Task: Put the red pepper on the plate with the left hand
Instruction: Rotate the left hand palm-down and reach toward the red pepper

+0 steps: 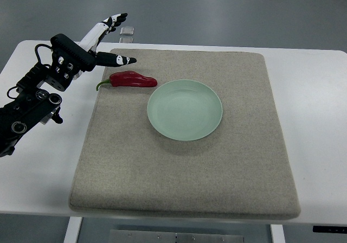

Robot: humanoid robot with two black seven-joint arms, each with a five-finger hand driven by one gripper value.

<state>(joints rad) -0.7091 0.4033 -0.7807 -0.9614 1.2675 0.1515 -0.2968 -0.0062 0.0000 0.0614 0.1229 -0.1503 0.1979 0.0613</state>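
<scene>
Red pepper point(132, 80) lies on the mat, left of the empty plate point(185, 109); left robot hand point(106, 39) hovers wide, nothing grasped yet.

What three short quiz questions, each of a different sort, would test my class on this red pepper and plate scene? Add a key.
1. True or false: the red pepper already lies on the plate.
2. Which robot hand is in view? A) left B) right C) both
3. Fill in: the pepper and the plate both rest on a beige ____.

Key
1. False. The pepper lies on the mat, just beyond the plate's upper-left rim.
2. A. The left robot hand hovers with fingers spread, just above the pepper in the picture, holding nothing.
3. mat
</scene>
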